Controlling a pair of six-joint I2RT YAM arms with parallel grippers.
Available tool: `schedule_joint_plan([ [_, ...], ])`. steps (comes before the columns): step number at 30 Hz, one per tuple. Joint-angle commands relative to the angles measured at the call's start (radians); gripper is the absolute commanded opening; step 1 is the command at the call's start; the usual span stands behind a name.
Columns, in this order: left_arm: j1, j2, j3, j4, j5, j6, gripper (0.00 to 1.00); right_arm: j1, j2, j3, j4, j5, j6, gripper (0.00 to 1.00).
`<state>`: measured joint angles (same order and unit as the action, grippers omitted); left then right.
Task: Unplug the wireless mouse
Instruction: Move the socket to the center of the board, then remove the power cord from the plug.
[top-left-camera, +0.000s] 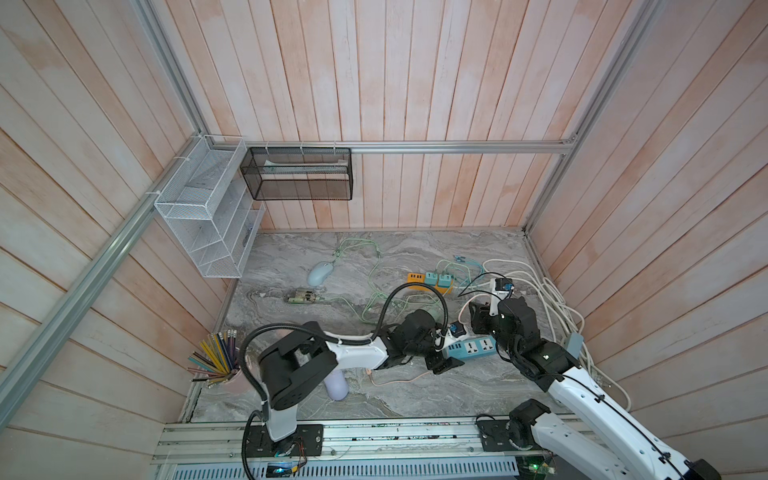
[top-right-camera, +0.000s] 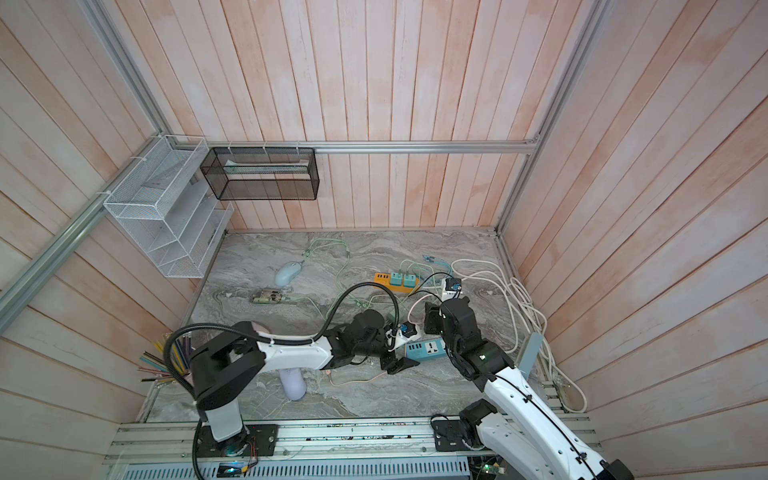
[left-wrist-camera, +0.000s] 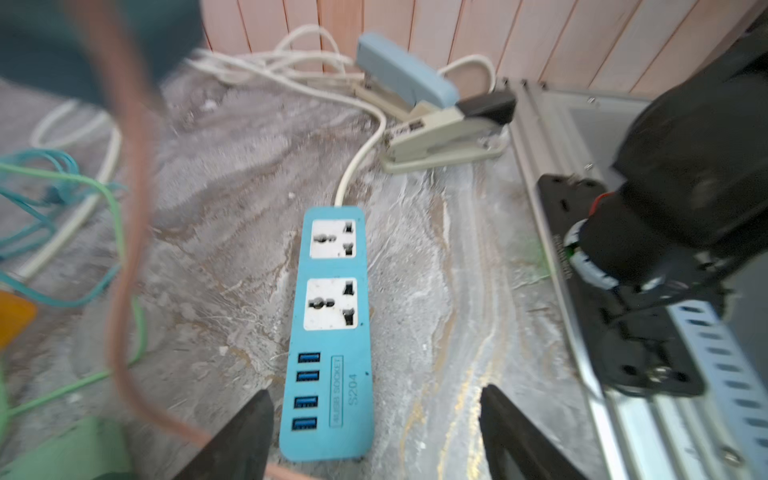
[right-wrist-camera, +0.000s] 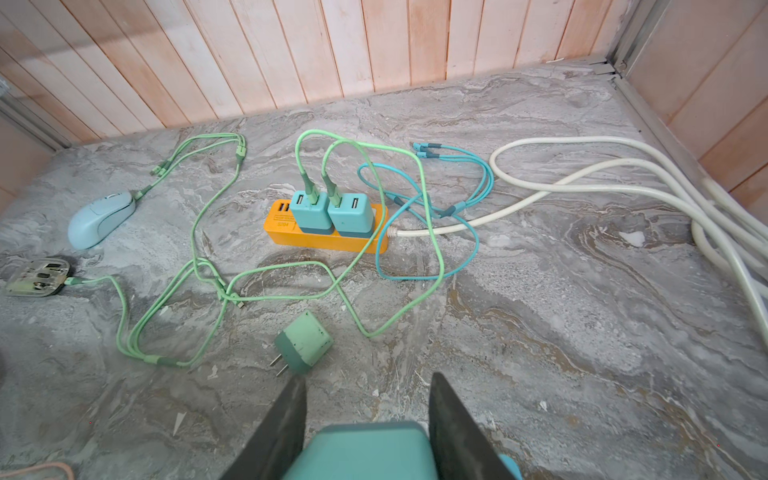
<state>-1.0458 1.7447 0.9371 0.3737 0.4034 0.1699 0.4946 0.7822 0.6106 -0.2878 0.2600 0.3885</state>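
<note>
The pale blue mouse (right-wrist-camera: 102, 218) lies on the desk (right-wrist-camera: 540, 332), well left of the orange power strip (right-wrist-camera: 328, 239), a green cable (right-wrist-camera: 195, 216) plugged into its nose. Left gripper (left-wrist-camera: 376, 392) released; right gripper (right-wrist-camera: 368, 377) grasps a teal charger (right-wrist-camera: 365, 449).

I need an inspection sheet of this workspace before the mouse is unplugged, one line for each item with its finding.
Surface: grey marble tabletop, small white flecks.
Job's things: pale blue mouse, green cable at its nose, seemingly plugged in; orange power strip carrying two teal chargers.
Clutter: loose green charger, clear-cased gadget, staplers, pencil cup, lilac bottle.
End effectors: left end effector open and empty at the USB end of the blue power strip; right end effector closed on a teal block.
Cables: green ones loop and cross; white cords pile along a side wall.
Surroundings: plank walls, white mesh rack, black mesh basket.
</note>
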Motion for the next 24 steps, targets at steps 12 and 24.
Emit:
schedule_joint_plan([
  [12, 0.065, -0.494, -0.346, 0.099, 0.099, 0.067, 0.75, 0.005, -0.005, -0.059, 0.129, -0.536, -0.065, 0.07],
  [24, 0.115, -0.603, -0.376, 0.004, 0.065, 0.108, 0.75, 0.252, 0.099, -0.034, 0.141, -0.547, -0.102, 0.03],
])
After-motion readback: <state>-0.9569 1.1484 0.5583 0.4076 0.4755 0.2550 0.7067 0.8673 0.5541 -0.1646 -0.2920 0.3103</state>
